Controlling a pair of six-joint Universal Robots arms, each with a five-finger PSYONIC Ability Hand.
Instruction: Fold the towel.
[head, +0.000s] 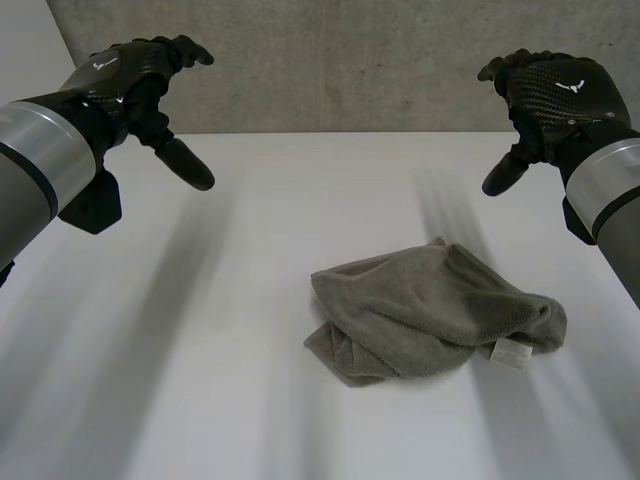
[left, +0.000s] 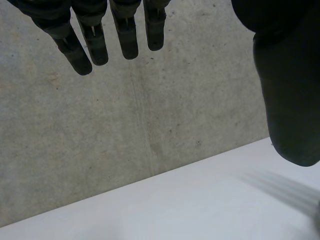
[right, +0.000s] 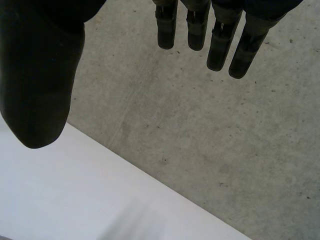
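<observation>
Towel (head: 435, 310) lies crumpled on the desk (head: 200, 350), nearer the right robot hand (head: 550, 95) than the left robot hand (head: 140, 85); both hover empty, fingers relaxed. Best flatten it before folding.

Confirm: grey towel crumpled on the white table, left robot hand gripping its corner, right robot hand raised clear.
Wrong on the left robot hand: the head view shows it open, raised clear of the towel. The towel does lie crumpled on the table, the right robot hand raised clear.
</observation>
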